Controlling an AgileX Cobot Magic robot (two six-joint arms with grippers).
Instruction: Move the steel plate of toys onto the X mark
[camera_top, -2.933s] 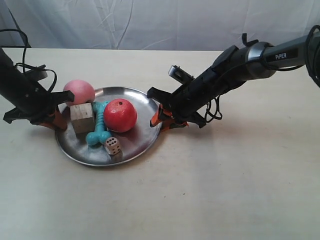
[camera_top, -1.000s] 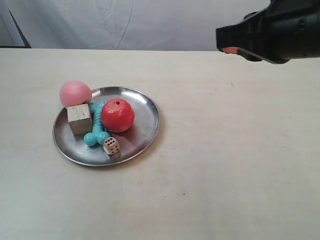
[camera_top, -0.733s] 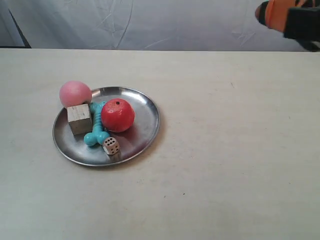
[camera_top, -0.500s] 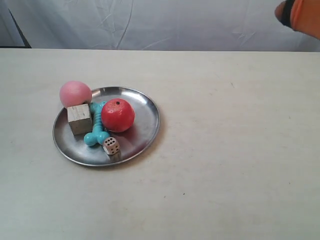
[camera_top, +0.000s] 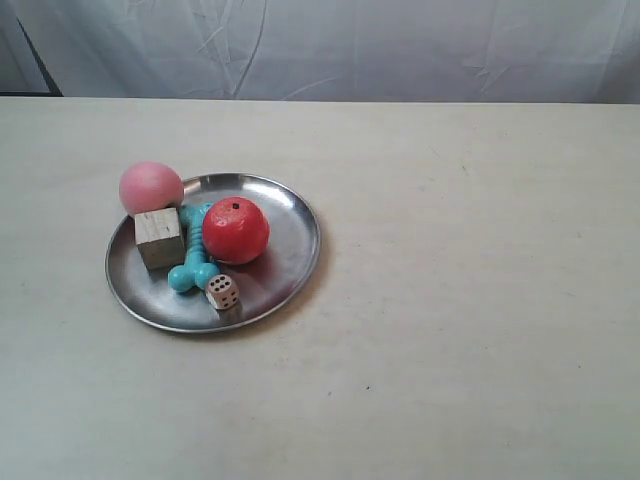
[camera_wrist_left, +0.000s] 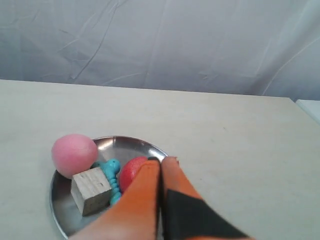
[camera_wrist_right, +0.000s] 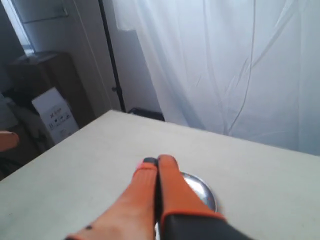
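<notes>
We hold our left gripper (camera_wrist_left: 160, 161) and right gripper (camera_wrist_right: 156, 161) pinched together, clear of the steel plate (camera_top: 285, 252), whose rim corrals the toys (camera_top: 237, 230); no X mark shows.

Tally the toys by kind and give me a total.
Balls: 2, the pink ball and the red ball
Bone-shaped toy: 1
Wooden cube: 1
Die: 1
Total: 5
</notes>
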